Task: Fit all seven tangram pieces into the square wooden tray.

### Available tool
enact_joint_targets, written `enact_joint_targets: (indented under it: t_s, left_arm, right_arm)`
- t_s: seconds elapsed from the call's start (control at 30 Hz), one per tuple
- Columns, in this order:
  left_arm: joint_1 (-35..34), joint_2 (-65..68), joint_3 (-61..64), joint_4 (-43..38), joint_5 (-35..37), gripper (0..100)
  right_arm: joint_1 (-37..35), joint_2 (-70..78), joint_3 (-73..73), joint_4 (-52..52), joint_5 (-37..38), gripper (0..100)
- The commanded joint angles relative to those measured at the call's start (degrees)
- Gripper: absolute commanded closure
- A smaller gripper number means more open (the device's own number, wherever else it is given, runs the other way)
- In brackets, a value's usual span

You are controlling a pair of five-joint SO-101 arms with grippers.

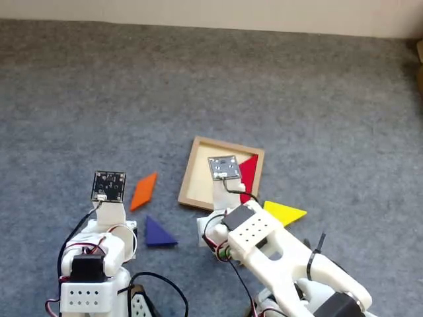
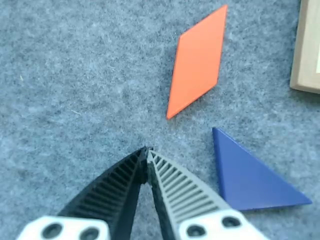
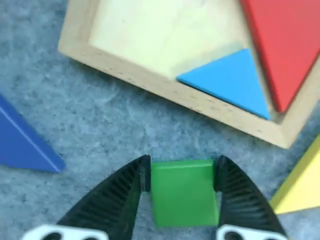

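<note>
The square wooden tray [image 1: 198,173] lies mid-table; its near rim [image 3: 165,89] runs just beyond my right gripper. Inside it are a red triangle [image 3: 285,40] and a light blue triangle [image 3: 227,80], side by side in one corner. My right gripper [image 3: 181,172] is shut on a green square [image 3: 182,192] just outside that rim. My left gripper [image 2: 146,152] is shut on nothing, low over the carpet. An orange parallelogram [image 2: 197,62] lies ahead of it and a dark blue triangle [image 2: 247,175] lies beside it.
A yellow triangle [image 1: 284,212] rests on the carpet beside the tray's near right corner, close to my right arm. The dark blue triangle [image 1: 158,233] lies between the two arms. Grey carpet [image 1: 198,79] stretches open beyond the tray.
</note>
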Motion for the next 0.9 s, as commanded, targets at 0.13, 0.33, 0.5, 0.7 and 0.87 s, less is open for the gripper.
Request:
enact_joint_targets:
  t_s: [0.13, 0.33, 0.5, 0.7, 0.87]
  left_arm:
    - [-0.75, -2.42, 1.1, 0.18, 0.44, 99]
    - [-0.75, -2.42, 1.1, 0.18, 0.44, 99]
    - [-0.75, -2.42, 1.1, 0.18, 0.44, 99]
    - [-0.75, -2.42, 1.1, 0.18, 0.44, 99]
    - [-0.75, -2.42, 1.1, 0.18, 0.44, 99]
  right_arm:
    - [0.22, 10.59, 0.22, -0.22, -0.35, 80.7]
    - [2.15, 10.77, -2.59, 3.82, 3.69, 80.7]
    - [2.15, 10.77, -4.18, 6.02, 9.93, 80.6]
    - [1.8, 11.3, -6.11, 9.54, 10.2, 69.4]
    - [1.36, 11.3, -6.29, 11.03, 10.37, 66.7]
